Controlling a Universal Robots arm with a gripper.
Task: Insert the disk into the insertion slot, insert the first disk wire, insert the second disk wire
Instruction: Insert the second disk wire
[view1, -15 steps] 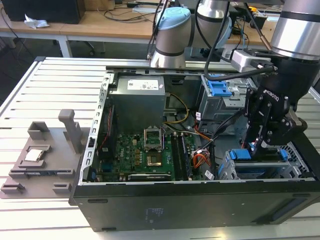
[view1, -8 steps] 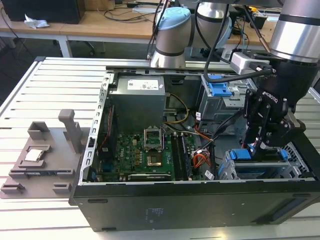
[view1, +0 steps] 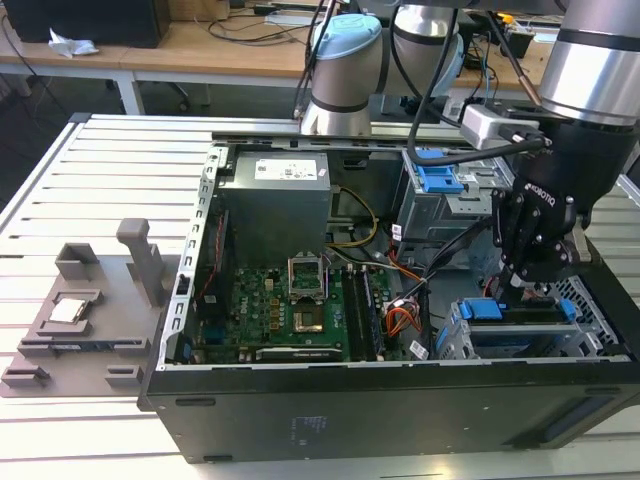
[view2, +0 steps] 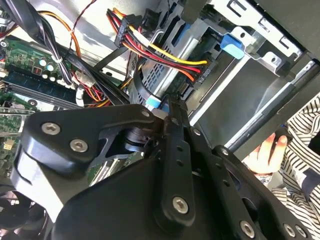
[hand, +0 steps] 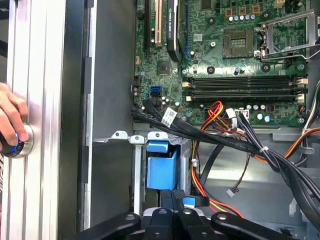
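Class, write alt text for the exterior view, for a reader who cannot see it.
A black gripper hangs just above the blue-framed disk, seated in the silver drive cage at the exterior view's right of an open computer case. A green motherboard lies mid-case; a grey fixture rests on the slatted table at the exterior view's left.

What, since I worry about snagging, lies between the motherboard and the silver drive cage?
In the exterior view, a bunch of orange and red wires and black cables lie between them.
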